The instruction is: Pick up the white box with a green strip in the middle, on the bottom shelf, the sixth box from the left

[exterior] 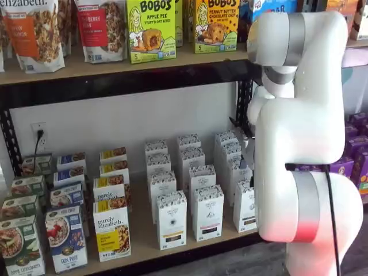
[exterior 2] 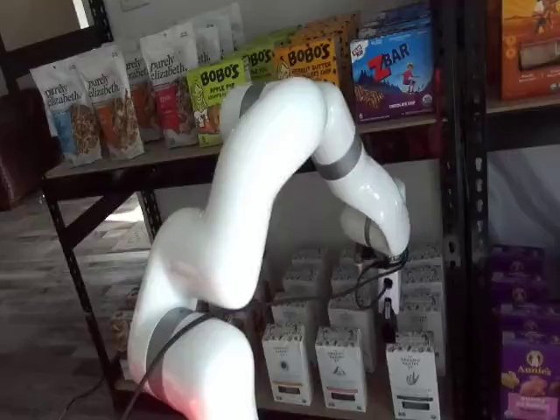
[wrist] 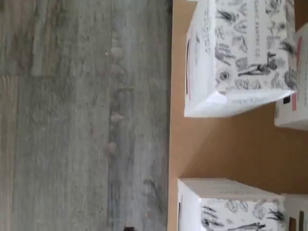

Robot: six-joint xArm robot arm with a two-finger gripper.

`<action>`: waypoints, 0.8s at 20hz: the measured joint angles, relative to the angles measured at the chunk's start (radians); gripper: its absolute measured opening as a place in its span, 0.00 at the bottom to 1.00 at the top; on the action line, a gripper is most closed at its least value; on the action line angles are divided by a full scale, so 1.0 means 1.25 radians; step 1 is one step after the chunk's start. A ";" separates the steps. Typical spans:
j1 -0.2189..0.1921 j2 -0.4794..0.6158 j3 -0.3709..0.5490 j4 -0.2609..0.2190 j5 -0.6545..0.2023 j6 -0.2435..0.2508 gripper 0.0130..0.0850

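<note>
The white box (exterior: 245,206) is a tall narrow carton with a speckled top band. It stands at the front of the rightmost white column on the bottom shelf (exterior: 144,242), and it shows in both shelf views (exterior 2: 411,381). The gripper (exterior 2: 388,313) hangs from the wrist above and just behind it, over the rear white cartons. Only a dark finger shows, side-on, so I cannot tell whether it is open or shut. The arm hides the gripper in a shelf view. The wrist view shows the tan shelf board (wrist: 231,144) and two speckled carton tops (wrist: 240,53); no fingers show there.
Two more columns of white cartons (exterior: 171,219) stand to the left, then yellow-fronted purely elizabeth boxes (exterior: 113,231) and blue boxes (exterior: 66,238). The upper shelf (exterior: 115,63) holds bags and Bobo's boxes. Black uprights (exterior 2: 455,219) and purple boxes (exterior 2: 529,367) are at the right. Grey plank floor (wrist: 82,120) lies below.
</note>
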 joint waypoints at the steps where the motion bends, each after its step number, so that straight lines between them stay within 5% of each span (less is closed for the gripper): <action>1: 0.000 0.013 -0.014 -0.007 0.001 0.006 1.00; 10: 0.004 0.108 -0.116 -0.071 0.017 0.065 1.00; 16: 0.006 0.152 -0.157 -0.080 0.009 0.074 1.00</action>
